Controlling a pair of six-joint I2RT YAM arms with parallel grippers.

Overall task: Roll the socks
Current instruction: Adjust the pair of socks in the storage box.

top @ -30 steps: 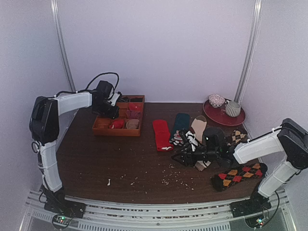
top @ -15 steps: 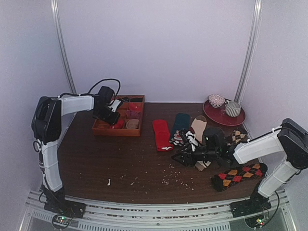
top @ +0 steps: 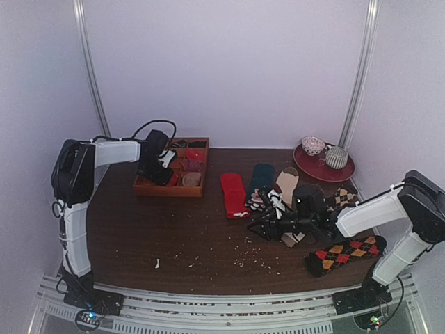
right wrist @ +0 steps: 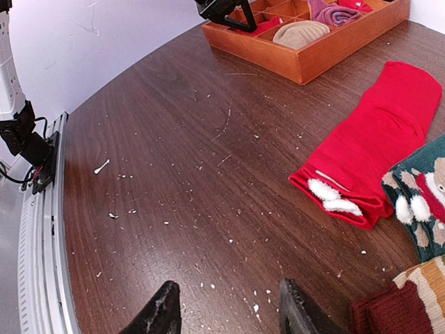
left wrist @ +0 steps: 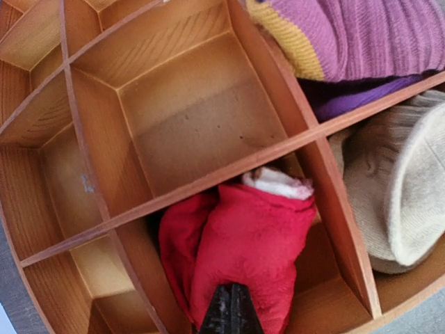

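Note:
My left gripper (top: 164,172) reaches down into the wooden tray (top: 149,186). In the left wrist view it (left wrist: 231,307) is shut, its tips touching a rolled red sock with a white edge (left wrist: 243,243) in one compartment. Nothing shows between the jaws. My right gripper (top: 261,228) is open and empty, low over the bare table (right wrist: 229,316). Beside it lie a flat red sock with white marks (top: 234,195) (right wrist: 372,139), a dark teal sock (top: 262,177), a beige sock (top: 286,182), a patterned sock (right wrist: 417,202) and an argyle sock (top: 345,254).
The tray also holds a rolled purple sock (left wrist: 361,35) and a rolled beige one (left wrist: 396,188); another compartment holds something red. A red plate (top: 323,169) with a bowl (top: 313,145) and a cup (top: 337,157) stands at the back right. Crumbs dot the table (top: 208,261).
My left gripper has moved right and down over the tray, onto the red rolled sock. My right arm has barely moved.

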